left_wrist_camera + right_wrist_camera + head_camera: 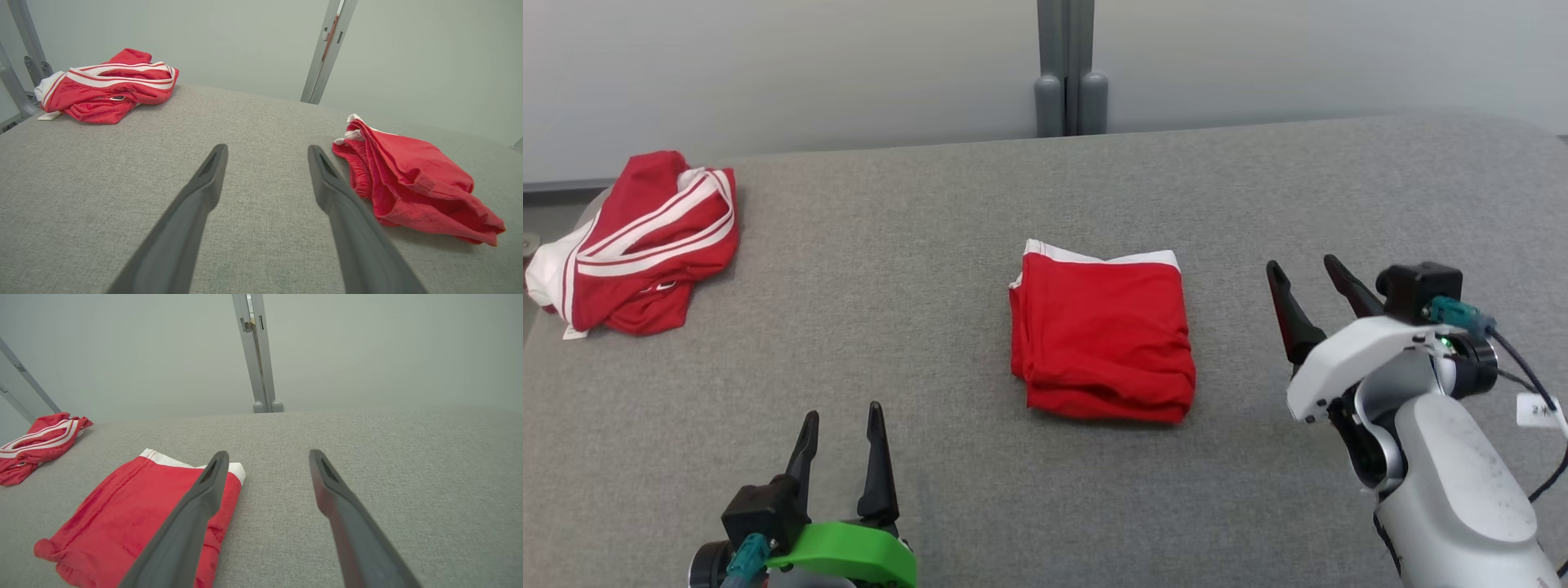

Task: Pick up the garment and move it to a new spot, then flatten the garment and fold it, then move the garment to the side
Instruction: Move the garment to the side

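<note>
Lying near the middle of the grey fabric-covered desk (pixel 890 269), the red garment (pixel 1101 331) is folded into a compact rectangle. A white band runs along its far edge, and its thick stacked folds face the robot. It rests flat on the desk and nothing touches it.

To the left of the red garment, nearer the robot and well apart from it, sits the left tool (pixel 843 412). Its two dark fingers are spread, point away from the robot and have nothing between them. In the left wrist view the red garment lies off to the right of those fingers, showing its layered side edge and a strip of ribbed waistband.

To the right of the red garment, near it but apart, is the right tool (pixel 1303 263). Its fingers are also spread and empty, and they lean slightly toward the red garment. In the right wrist view one finger crosses in front of the red garment's right edge; the head view shows bare desk between the two.

Far to the left of the red garment, at the desk's far left corner, a second garment (pixel 645 245) lies crumpled. It is red with white stripes. Beyond the red garment, past the desk's far edge, a grey post (pixel 1070 73) stands against a pale wall (pixel 768 73).
</note>
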Available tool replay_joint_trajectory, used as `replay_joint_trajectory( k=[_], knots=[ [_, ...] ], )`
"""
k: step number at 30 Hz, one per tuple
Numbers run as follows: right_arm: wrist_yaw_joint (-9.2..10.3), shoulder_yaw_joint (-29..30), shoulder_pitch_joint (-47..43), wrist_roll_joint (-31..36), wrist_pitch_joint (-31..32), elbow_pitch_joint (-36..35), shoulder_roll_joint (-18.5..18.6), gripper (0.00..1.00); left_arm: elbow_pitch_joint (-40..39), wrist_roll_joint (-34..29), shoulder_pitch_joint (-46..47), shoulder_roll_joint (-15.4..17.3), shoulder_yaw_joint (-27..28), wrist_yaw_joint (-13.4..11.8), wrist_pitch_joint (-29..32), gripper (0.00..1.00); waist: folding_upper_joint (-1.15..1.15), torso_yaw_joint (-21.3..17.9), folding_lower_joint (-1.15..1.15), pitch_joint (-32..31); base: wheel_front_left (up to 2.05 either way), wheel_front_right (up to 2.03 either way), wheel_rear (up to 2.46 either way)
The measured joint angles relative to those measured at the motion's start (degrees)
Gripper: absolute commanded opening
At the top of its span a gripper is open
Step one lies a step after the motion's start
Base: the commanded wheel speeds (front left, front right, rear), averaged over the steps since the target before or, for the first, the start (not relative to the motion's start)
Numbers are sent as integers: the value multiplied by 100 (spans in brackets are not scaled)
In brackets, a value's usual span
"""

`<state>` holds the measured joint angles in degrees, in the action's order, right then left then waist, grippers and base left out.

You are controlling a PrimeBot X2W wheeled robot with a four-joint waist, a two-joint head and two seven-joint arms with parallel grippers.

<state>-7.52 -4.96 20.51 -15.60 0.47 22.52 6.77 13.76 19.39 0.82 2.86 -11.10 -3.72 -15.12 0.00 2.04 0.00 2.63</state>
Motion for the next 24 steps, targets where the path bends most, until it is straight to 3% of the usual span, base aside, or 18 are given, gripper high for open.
replay_joint_trajectory(
  k=[16,24],
  knots=[
    [0,-743,995,-1708,1975,1612,445,100,3,166,220,-2,-229,-67,0,100,0,786,0,453,0,0,0],
    [-1,-876,1301,-1914,2148,2172,497,100,-30,182,288,-2,-293,-102,0,100,0,971,0,689,0,0,0]
  ],
)
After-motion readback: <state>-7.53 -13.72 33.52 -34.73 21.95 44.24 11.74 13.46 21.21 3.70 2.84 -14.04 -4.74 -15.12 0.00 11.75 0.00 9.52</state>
